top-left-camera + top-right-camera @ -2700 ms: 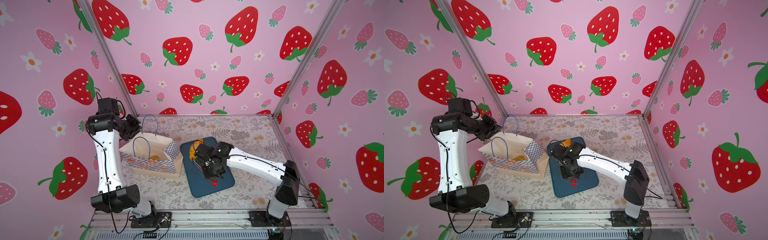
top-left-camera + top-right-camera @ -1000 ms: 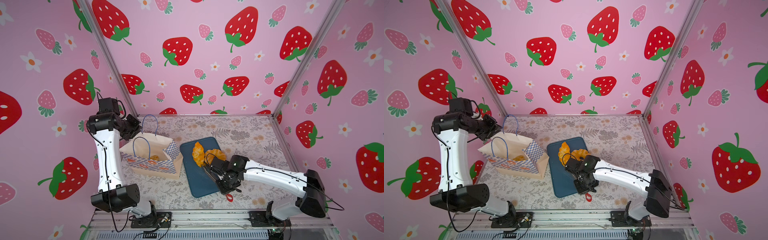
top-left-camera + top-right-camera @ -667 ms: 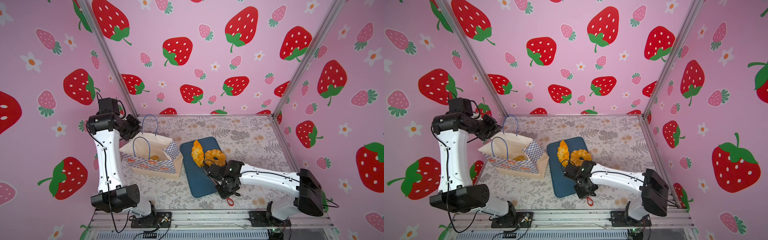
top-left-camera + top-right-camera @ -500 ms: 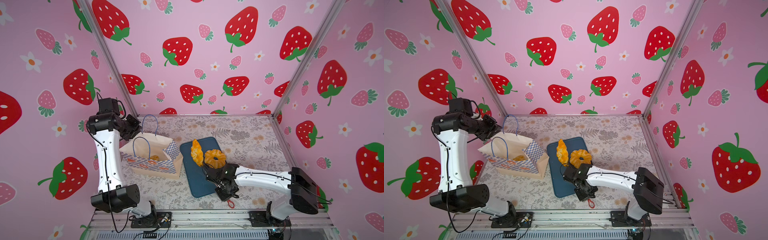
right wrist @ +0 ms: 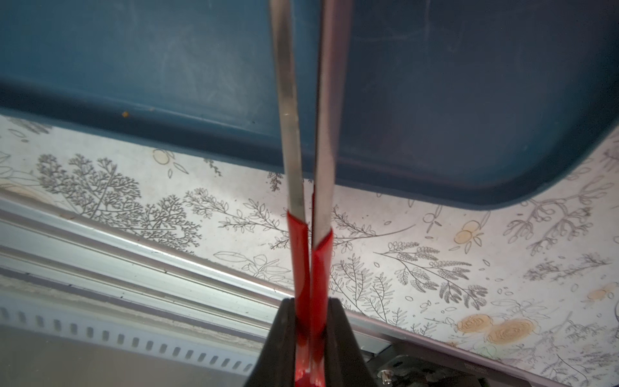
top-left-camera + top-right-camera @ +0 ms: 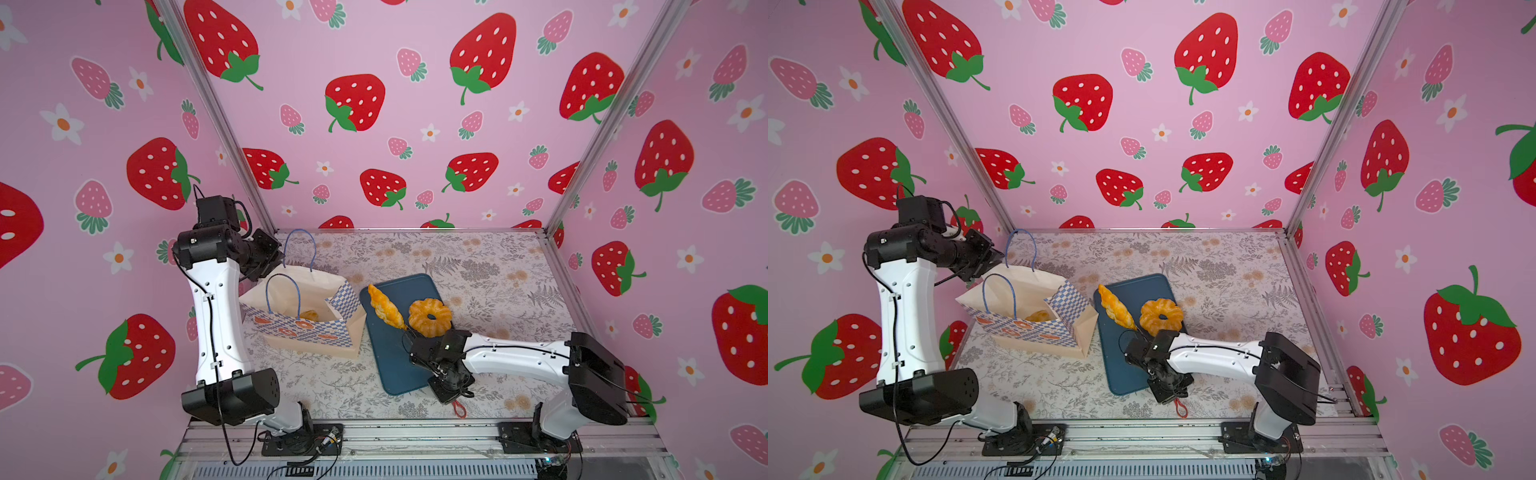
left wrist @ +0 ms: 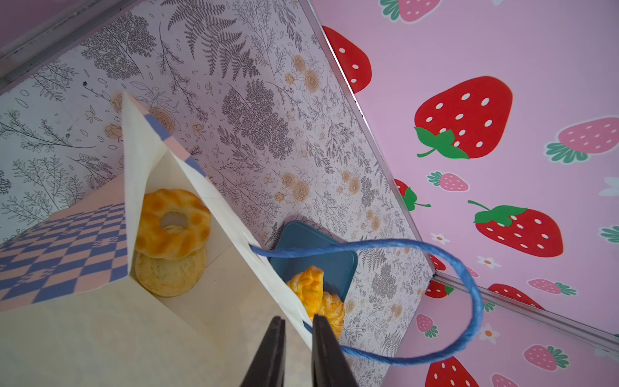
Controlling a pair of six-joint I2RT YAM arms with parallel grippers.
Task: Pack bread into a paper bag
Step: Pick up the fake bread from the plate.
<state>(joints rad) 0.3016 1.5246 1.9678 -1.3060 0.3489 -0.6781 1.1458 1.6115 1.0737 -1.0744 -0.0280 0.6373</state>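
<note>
Our right fingers, clamped on tongs, drew back to tray near edge. Croissant and twisted ring now uncovered, unpacked. Left fingers pinch paper bag rim; second ring and bun inside.

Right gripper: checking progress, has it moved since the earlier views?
Yes: right gripper went from over the dark blue tray to beyond its near edge, toward the front rail.

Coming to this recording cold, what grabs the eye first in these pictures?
The pink strawberry wallpaper on every wall dominates. At centre, a golden croissant and a twisted ring sit on the dark blue tray, with the right claw clamping red-handled tongs at its near corner. The left claw pinches the rim of the checkered paper bag, which holds a second ring and a bun.
</note>
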